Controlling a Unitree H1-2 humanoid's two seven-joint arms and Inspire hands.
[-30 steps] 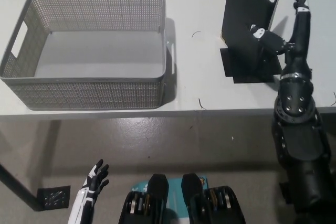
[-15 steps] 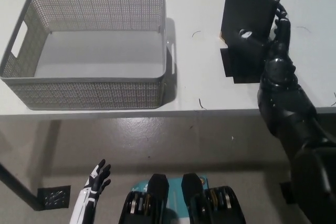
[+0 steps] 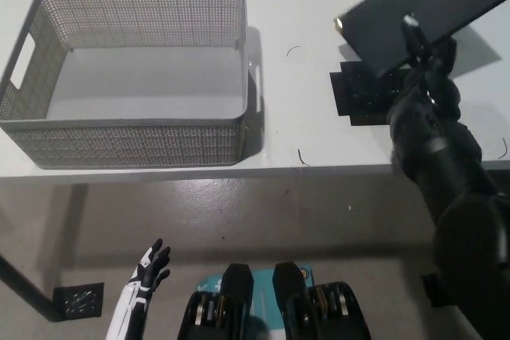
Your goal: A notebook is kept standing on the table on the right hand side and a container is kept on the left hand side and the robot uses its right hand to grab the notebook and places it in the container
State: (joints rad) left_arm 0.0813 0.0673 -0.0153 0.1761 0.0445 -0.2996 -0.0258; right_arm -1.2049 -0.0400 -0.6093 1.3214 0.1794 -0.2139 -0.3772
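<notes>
1. Looking down from the head view, one grey mesh basket is sitting on the left part of the white table, holding nothing; only its pale floor is showing inside.
2. One black notebook is tilting flat-side up above the table's right part, well apart from the basket.
3. The black right hand is clamping the notebook's lower edge with fingers wrapped around it.
4. The white left hand is hanging low at lower left, fingers spread, holding nothing.
</notes>
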